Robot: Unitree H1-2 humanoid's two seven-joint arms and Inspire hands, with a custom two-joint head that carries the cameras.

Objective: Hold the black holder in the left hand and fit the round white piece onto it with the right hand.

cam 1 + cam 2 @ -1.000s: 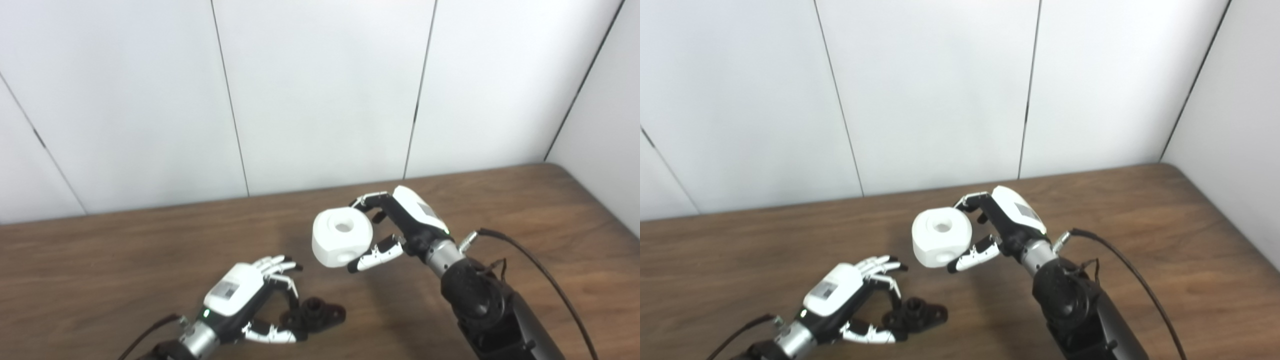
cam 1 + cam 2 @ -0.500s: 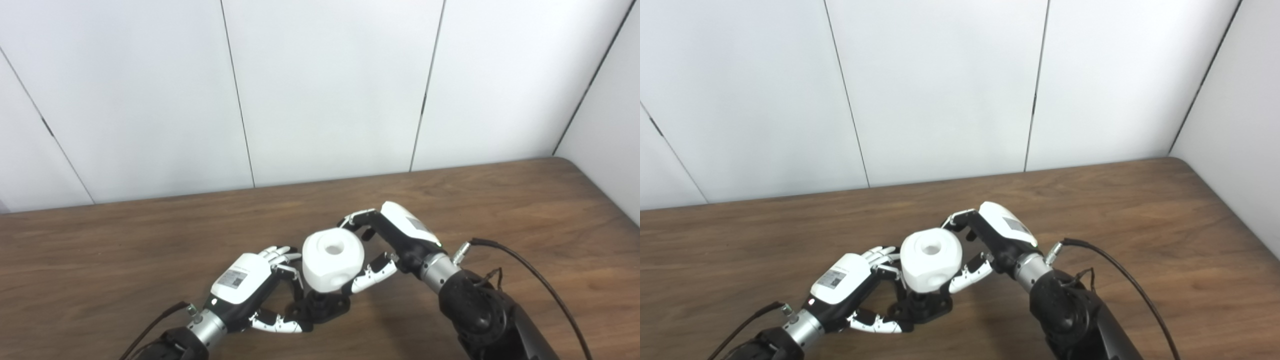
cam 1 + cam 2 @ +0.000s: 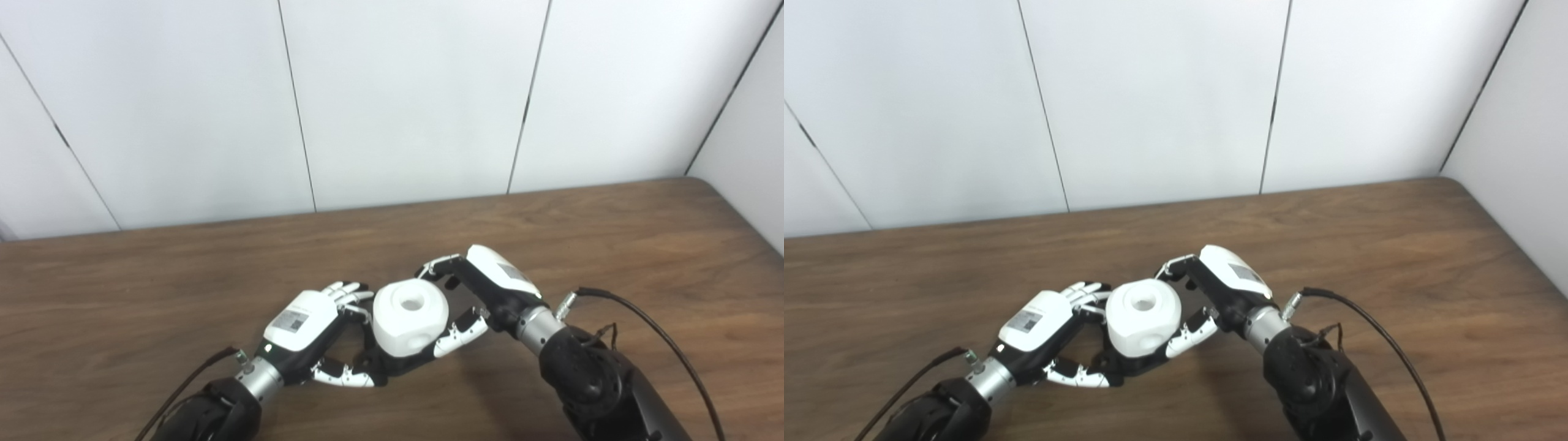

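1. Round white piece [image 3: 409, 316] sits on top of the black holder [image 3: 392, 366], near the front middle of the brown wooden table [image 3: 612, 245]. Only the holder's lower base shows beneath it; the rest is hidden by the piece and the fingers.
2. Piece has a round hole in its top face and another recess on its front side.
3. Right hand [image 3: 484, 294] wrapped around the white piece: fingers over the far upper edge, thumb [image 3: 456, 334] against the near lower right side. Holding it.
4. Left hand [image 3: 309, 327] on the left of the stack, fingers curled round the far side, thumb [image 3: 340, 375] lying low along the front of the holder base. Closed on the holder, though the contact is partly covered by the white piece.
5. Left fingertips just beside the white piece's left side; touching or not, cannot tell.
6. Both forearms come in from the bottom edge. A black cable [image 3: 649, 331] loops from the right wrist across the table to the right.
7. White panelled wall [image 3: 404, 98] with dark vertical seams behind the table; the wall turns a corner at far right.
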